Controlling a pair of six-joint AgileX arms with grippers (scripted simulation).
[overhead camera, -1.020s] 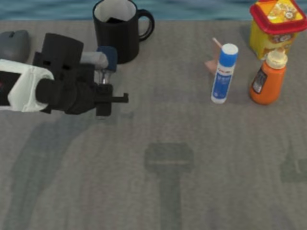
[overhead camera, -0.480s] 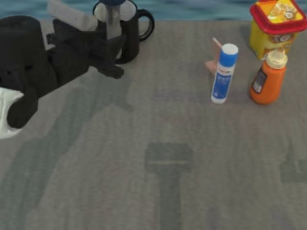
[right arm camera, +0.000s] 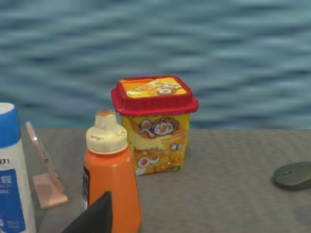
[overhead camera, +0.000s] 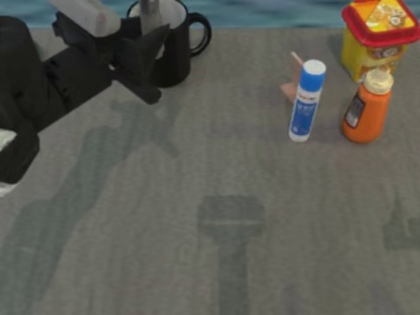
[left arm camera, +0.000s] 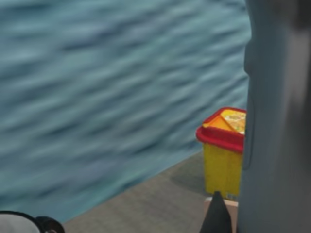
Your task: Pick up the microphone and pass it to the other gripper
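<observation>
From above, the left gripper (overhead camera: pixel 146 49) sits near the table's far-left corner, about eleven o'clock from the centre, its fingers pinching the microphone (overhead camera: pixel 151 12). Only the silver-grey handle shows, running out past the frame's top edge at twelve o'clock; the head is out of sight. The handle overlaps the black mug (overhead camera: pixel 172 43), whose pale inside shows nothing I can make out. At one to two o'clock stand a blue-and-white glue stick (overhead camera: pixel 306 100), an orange bottle (overhead camera: pixel 367 107) and a yellow tub (overhead camera: pixel 378 36) with its red lid on.

The left wrist view is filled on one side by the microphone's grey handle (left arm camera: pixel 277 116), long axis upright in the frame, with the yellow tub (left arm camera: pixel 223 155) beyond.

The right wrist view shows one dark fingertip (right arm camera: pixel 95 216) of the right gripper near the orange bottle (right arm camera: pixel 111 187) and closed tub (right arm camera: pixel 154 124); whether that gripper is spread, I cannot tell.
</observation>
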